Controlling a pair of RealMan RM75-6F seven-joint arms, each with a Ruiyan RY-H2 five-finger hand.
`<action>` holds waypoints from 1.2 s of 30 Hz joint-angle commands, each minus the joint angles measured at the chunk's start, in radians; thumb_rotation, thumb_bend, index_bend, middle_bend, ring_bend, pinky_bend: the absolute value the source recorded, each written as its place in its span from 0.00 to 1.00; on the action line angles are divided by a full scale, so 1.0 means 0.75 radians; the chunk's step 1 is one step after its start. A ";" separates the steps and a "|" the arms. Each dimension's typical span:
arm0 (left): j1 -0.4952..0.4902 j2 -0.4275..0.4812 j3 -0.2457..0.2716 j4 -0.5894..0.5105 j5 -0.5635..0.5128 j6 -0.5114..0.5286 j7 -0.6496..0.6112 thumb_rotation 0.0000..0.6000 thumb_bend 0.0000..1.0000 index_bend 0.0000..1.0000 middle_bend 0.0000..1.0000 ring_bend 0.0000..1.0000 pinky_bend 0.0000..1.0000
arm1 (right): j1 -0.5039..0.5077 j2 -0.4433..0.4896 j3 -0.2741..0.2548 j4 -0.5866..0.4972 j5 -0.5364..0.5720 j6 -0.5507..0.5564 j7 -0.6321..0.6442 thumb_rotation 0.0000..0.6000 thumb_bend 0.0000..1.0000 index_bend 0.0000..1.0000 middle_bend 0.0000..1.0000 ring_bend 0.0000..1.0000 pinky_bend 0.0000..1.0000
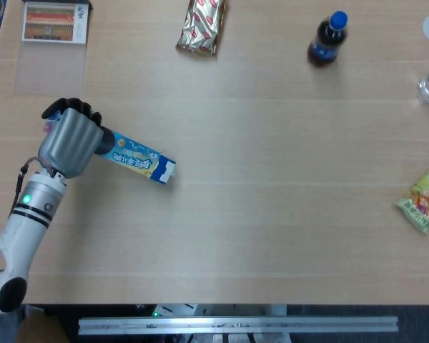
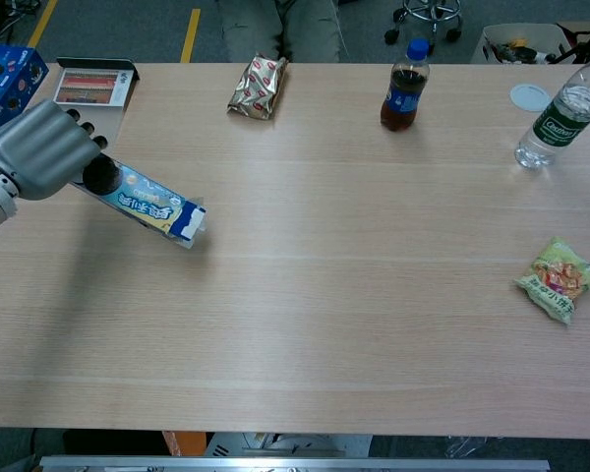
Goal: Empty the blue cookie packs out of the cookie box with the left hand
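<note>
The left hand [image 1: 70, 140] is gripping 1 end of the cookie box [image 1: 139, 158], its fingers [image 1: 66, 107] curling round the box's near end. The box is stretching away from the hand toward the middle of the tabletop [image 1: 272, 186], its free blue end pointing away from the hand and slightly down in the head view. In the chest view the box [image 2: 155, 207] is looking tilted, with its far end lowest, though I cannot tell whether that end is touching the tabletop. No blue cookie packs are showing outside the box.

Beyond the hand, toward the far edge, a flat picture card [image 1: 54, 22] is lying, and a blue carton [image 2: 8, 79] is sitting just past it at the tabletop's corner. Further along the far edge from the hand, a gold snack pack [image 1: 201, 26] is lying, then a dark soda bottle [image 1: 327, 39] with a blue cap is standing upright. Well apart from the hand, at the opposite side, a clear water bottle [image 2: 560, 113] is standing beside a white lid [image 2: 529, 96], and a green snack bag [image 1: 422, 201] is lying nearer the front edge.

The right hand is not appearing in either view
</note>
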 commanded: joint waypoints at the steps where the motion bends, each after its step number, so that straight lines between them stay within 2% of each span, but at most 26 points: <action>1: 0.003 0.007 0.024 -0.053 -0.015 0.047 0.081 1.00 0.27 0.33 0.43 0.40 0.58 | -0.001 -0.001 0.000 0.003 0.000 0.002 0.004 1.00 0.26 0.37 0.36 0.32 0.40; 10: -0.001 -0.024 0.057 -0.087 -0.036 0.120 0.211 1.00 0.27 0.30 0.43 0.40 0.58 | -0.017 -0.002 -0.001 0.027 0.009 0.018 0.033 1.00 0.26 0.37 0.36 0.32 0.40; 18: 0.005 0.013 0.081 -0.232 -0.022 0.188 0.244 1.00 0.27 0.28 0.43 0.39 0.58 | -0.018 -0.006 0.000 0.044 0.009 0.018 0.048 1.00 0.26 0.37 0.36 0.32 0.40; 23: 0.005 0.025 0.111 -0.268 0.022 0.217 0.285 1.00 0.27 0.25 0.37 0.36 0.57 | -0.016 -0.011 -0.001 0.052 0.005 0.015 0.054 1.00 0.26 0.37 0.36 0.32 0.40; 29: 0.005 0.018 0.106 -0.293 -0.013 0.258 0.402 1.00 0.27 0.25 0.37 0.36 0.57 | -0.020 -0.011 -0.001 0.062 0.006 0.022 0.067 1.00 0.26 0.37 0.36 0.32 0.40; 36: 0.000 0.043 0.099 -0.330 -0.046 0.277 0.413 1.00 0.27 0.25 0.37 0.36 0.57 | -0.021 -0.017 0.000 0.077 0.009 0.020 0.078 1.00 0.26 0.37 0.36 0.32 0.40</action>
